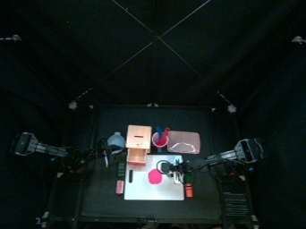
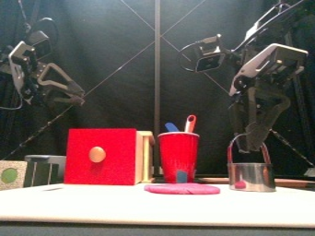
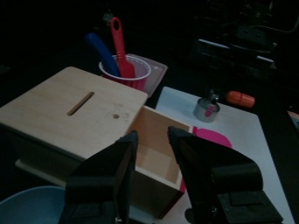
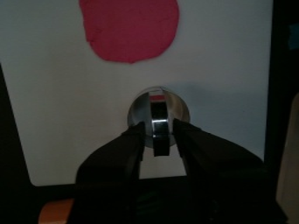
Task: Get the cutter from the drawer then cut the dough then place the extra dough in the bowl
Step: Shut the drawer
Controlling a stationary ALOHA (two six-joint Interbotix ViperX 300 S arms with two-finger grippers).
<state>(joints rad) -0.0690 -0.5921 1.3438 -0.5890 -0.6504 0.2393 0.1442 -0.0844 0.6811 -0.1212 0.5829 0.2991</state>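
Note:
The round metal cutter (image 4: 152,107) stands on the white cutting board (image 4: 222,52), beside the flat pink dough disc (image 4: 128,26) and apart from it. My right gripper (image 4: 153,140) is shut on the cutter's wire handle; from the front the cutter (image 2: 252,175) stands right of the dough (image 2: 182,189). The wooden box (image 3: 82,109) has its red-fronted drawer (image 2: 101,157) pulled out. My left gripper (image 3: 155,136) hangs open over the open drawer, holding nothing. The blue-grey bowl (image 1: 114,140) sits left of the box.
Behind the board stands a red cup (image 2: 179,157) holding a blue and a red toy knife. The pink tray (image 1: 183,141) lies at the back right. A small orange toy (image 3: 239,99) lies near the board's edge.

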